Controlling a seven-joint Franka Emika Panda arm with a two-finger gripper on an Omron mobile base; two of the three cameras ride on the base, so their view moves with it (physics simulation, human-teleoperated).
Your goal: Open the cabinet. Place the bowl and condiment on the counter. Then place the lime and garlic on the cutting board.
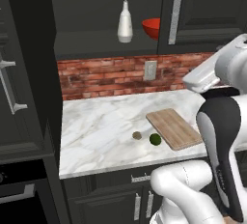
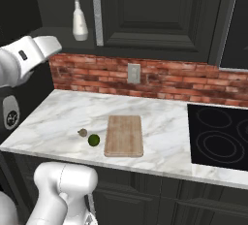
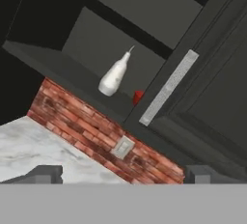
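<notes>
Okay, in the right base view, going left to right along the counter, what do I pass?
Garlic → lime → cutting board → stovetop.

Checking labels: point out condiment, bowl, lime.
condiment (image 1: 125,25), left base view, bottle body.
bowl (image 1: 152,27), left base view, red outer wall.
lime (image 2: 93,140), right base view, its middle.

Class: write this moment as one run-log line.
cabinet: left door open | condiment, bowl: on shelf | gripper: open, empty
</notes>
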